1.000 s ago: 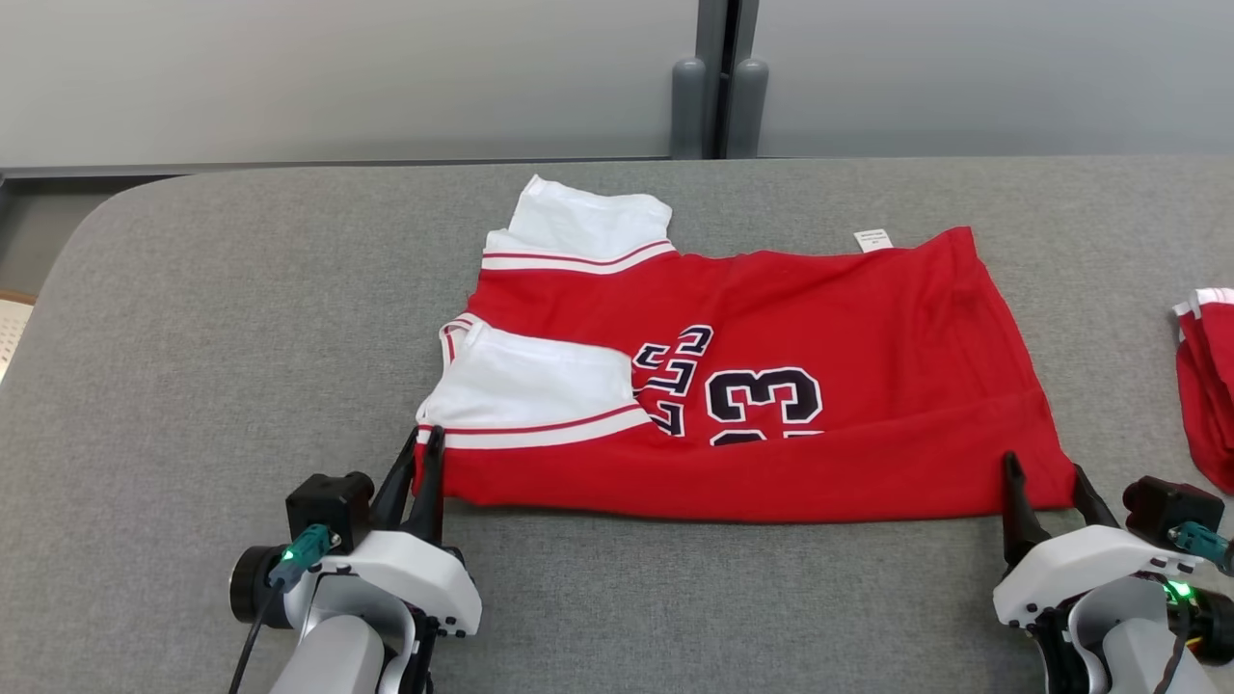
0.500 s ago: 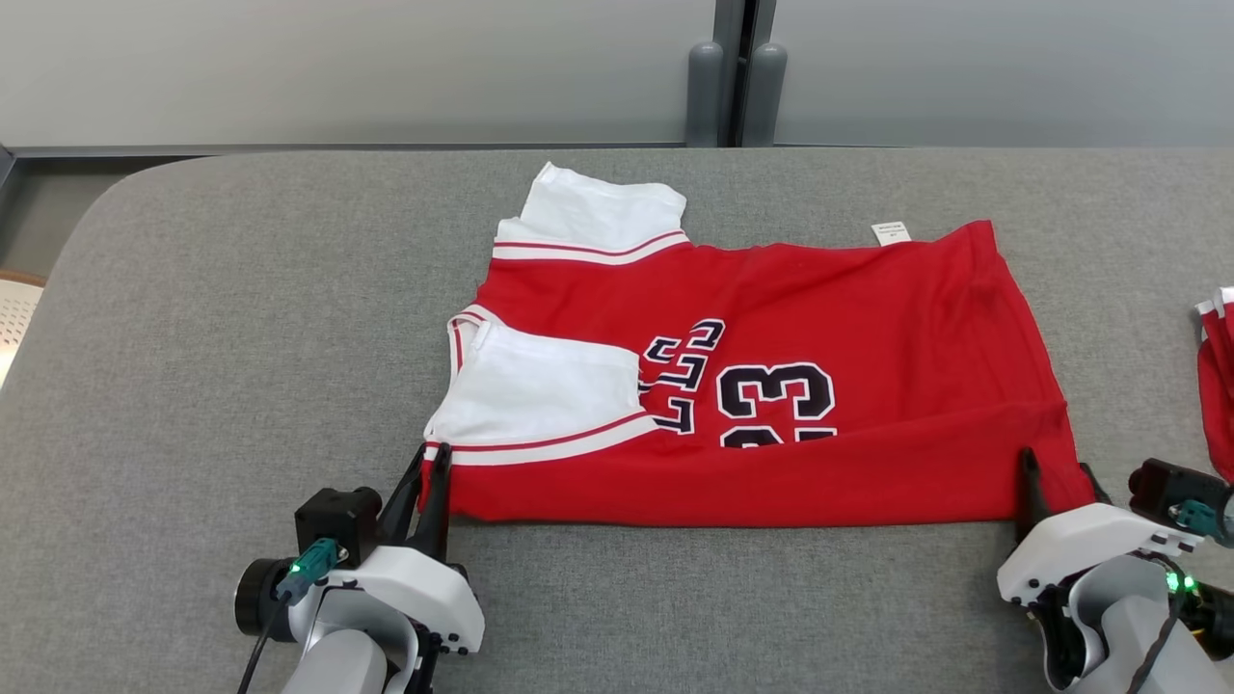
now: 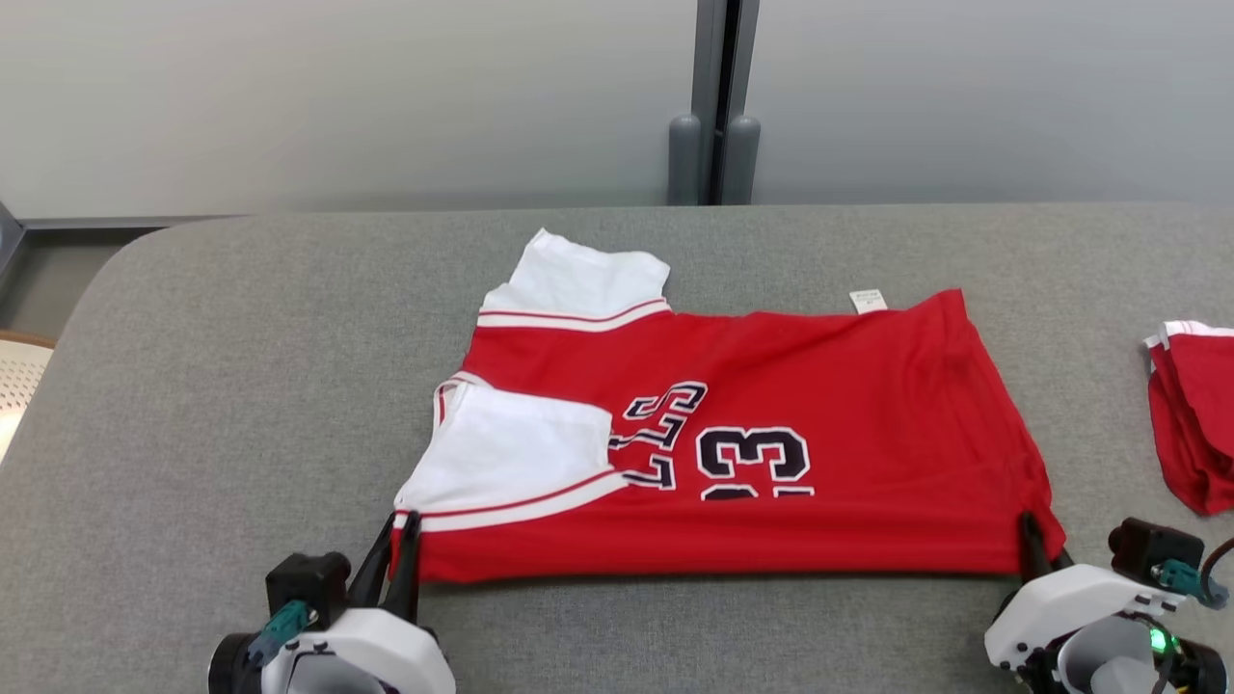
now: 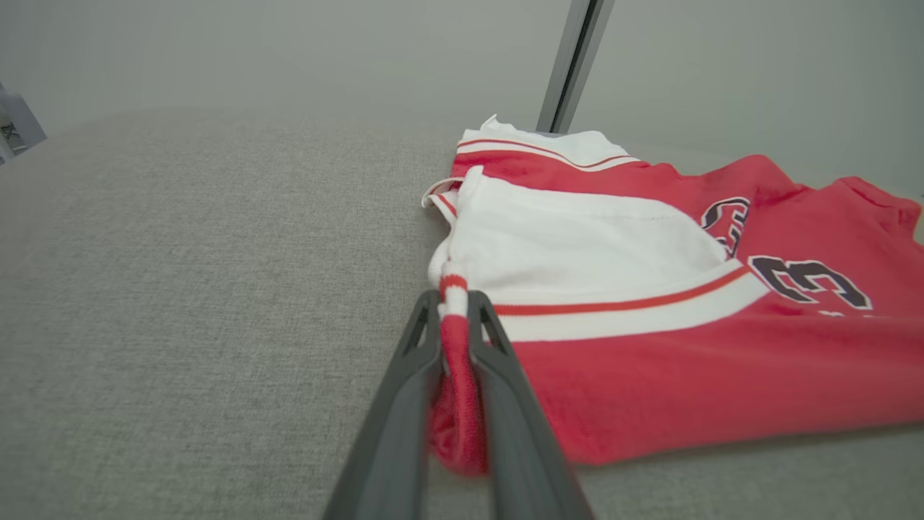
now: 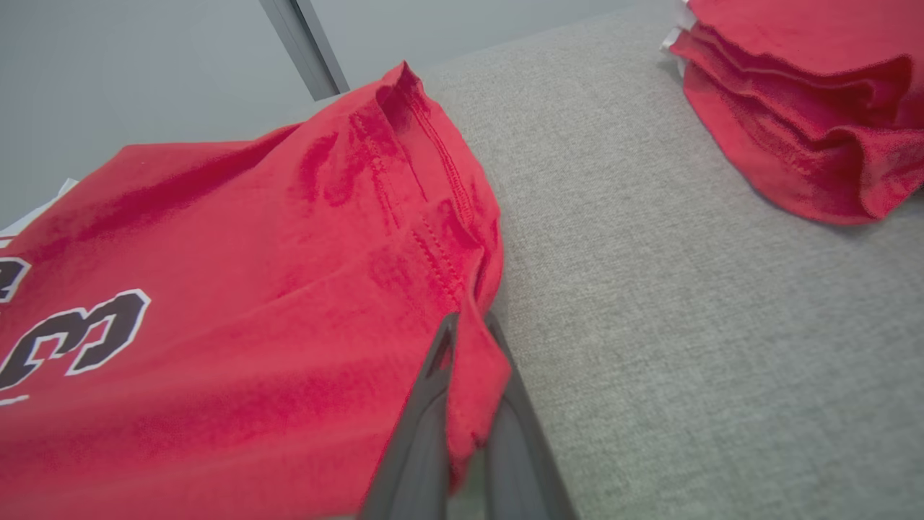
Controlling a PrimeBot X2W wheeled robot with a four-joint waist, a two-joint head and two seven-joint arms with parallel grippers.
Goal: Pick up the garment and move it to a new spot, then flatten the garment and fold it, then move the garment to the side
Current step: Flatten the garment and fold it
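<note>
Across middle of grey table (image 3: 241,386) we see red garment (image 3: 819,376) lying flat, long axis left-right: white sleeves toward left, hem toward right (number print faces up). Our left gripper (image 3: 401,530) pinches near-left corner; right gripper (image 3: 1039,540) pinches near-right corner. Folded red pile (image 3: 1195,414) at right.

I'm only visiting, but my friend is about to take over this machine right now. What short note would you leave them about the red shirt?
Left gripper: shut on the near corner of the jersey, by the white sleeve.
Right gripper: shut on the jersey's near hem corner.
Jersey: spread on the grey table, with a near strip folded over the lower part of the number. A folded red garment sits at the far right.
Done: laid out flat, and a first fold seems to be made.
Left: finish folding, then move the jersey to the side.
</note>
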